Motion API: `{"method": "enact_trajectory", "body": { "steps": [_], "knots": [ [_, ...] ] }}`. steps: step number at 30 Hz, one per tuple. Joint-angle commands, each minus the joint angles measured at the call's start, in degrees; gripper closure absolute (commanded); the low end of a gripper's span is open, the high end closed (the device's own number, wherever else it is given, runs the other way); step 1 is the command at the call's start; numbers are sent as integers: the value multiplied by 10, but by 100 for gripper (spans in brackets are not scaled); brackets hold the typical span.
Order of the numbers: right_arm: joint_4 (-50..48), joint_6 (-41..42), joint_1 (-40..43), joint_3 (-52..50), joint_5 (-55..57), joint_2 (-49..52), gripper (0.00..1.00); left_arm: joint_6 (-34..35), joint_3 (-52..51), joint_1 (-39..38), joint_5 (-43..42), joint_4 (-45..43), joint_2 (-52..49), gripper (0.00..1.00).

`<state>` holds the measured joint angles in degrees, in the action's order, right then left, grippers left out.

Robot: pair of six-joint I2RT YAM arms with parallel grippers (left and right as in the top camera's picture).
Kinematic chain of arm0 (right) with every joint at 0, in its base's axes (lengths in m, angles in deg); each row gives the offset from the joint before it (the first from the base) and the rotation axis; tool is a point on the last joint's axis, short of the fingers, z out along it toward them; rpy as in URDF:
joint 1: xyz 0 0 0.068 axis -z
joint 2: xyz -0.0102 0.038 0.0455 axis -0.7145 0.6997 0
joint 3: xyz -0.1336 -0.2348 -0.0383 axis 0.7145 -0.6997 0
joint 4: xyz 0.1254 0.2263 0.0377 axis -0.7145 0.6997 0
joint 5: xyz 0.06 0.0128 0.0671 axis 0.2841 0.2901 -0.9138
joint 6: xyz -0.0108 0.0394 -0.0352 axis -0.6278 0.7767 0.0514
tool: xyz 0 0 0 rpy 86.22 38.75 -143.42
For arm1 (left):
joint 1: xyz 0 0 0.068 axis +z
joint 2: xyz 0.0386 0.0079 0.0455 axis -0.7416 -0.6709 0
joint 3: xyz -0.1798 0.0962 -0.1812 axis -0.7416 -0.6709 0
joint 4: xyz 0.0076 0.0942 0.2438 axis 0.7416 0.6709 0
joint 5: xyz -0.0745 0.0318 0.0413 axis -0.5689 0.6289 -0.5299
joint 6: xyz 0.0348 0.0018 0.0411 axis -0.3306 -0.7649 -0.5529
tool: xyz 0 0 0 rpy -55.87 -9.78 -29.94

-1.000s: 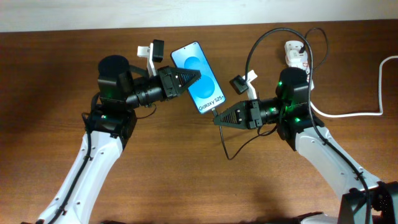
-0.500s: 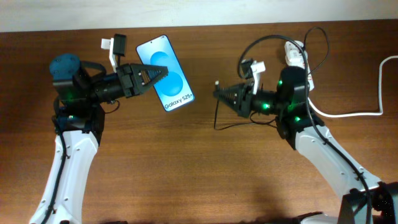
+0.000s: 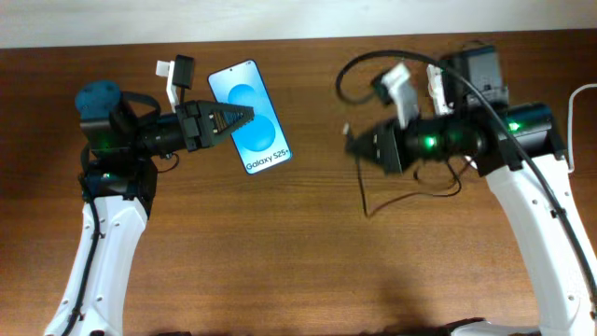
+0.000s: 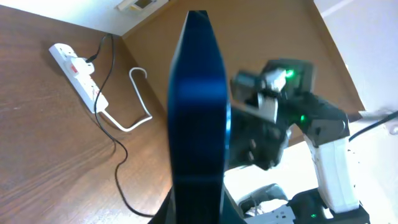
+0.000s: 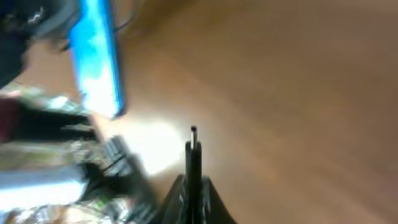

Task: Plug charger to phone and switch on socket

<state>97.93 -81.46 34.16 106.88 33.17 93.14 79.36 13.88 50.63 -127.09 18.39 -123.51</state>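
**Above the table, phone in the left grip, charger tip in the right**

In the overhead view the left gripper is clenched on the phone. It holds the near long edge, and the blue screen with its "Galaxy S25+" text faces up. The phone's lower end points toward the right gripper, which sits well apart from it across bare wooden table. The charger trails down from that gripper as a thin black line and then doubles back under the right arm. The socket shows only as a sliver of white behind the arm.

The left wrist camera shows what the overhead view hides. There the socket lies in full on the table, red switches up. A thick white cord curls away from it, and a thin black cable runs off beside that. In the same view the phone is edge-on, a dark blue slab rising between the fingers, and the right arm is blurred behind it.

The right wrist view is badly smeared, but it alone shows the grasp. The right gripper's fingers are pressed together on the charger's connector tip, which sticks straight out ahead. The phone appears as a bright blue strip up and to the left of the tip, not touching it.
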Motion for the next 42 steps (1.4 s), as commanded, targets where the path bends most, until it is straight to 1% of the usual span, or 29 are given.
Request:
{"method": "enact_trajectory", "body": {
  "steps": [1,3,5,6,7,9,10,12,14,17,18,22,24,27,28,29,31,34,42],
  "knots": [
    [82,-188,-7,-43,-188,-5,96,-4,9,4,-4,-3,9,100],
    [64,-235,-23,-104,-250,-4,96,-4,9,4,12,-3,9,100],
    [-41,-235,-42,-203,-368,-3,96,-5,9,4,23,-5,9,100],
    [-105,-219,-49,-248,-393,3,96,-5,9,4,23,-5,9,100],
    [-158,-183,-50,-277,-393,16,96,-5,9,4,21,-5,9,100],
    [-200,-149,-51,-282,-393,39,96,-5,9,-1,21,-5,9,100],
    [-238,-123,-51,-282,-393,52,96,-5,9,-7,25,-5,9,100],
    [-302,-45,-51,-282,-393,65,96,-8,9,-17,43,-5,9,100],
    [-328,-28,-57,-282,-393,66,96,-9,9,-24,60,-5,9,100],
    [-375,0,-91,-282,-393,66,96,-9,9,-39,86,-3,9,100],
    [-400,31,-100,-282,-393,66,96,-9,9,-41,86,-3,8,100],
    [-465,97,-103,-282,-393,66,96,-9,9,-42,86,-3,8,100],
    [-506,152,-103,-282,-360,66,95,-9,9,-42,85,-3,8,100],
    [-565,201,-103,-282,-353,66,95,-9,9,-42,81,-2,8,100],
    [-576,213,-103,-282,-346,66,95,-9,9,-42,81,2,8,100],
    [-583,235,-103,-282,-316,66,96,-9,8,-42,82,11,8,100],
    [-583,238,-103,-282,-308,66,96,-9,9,-42,82,30,8,100],
    [-583,242,-103,-282,-309,66,96,-10,8,-42,82,31,8,100],
    [-584,239,-98,-282,-393,65,96,-10,9,-41,82,31,8,100]
  ]
}}
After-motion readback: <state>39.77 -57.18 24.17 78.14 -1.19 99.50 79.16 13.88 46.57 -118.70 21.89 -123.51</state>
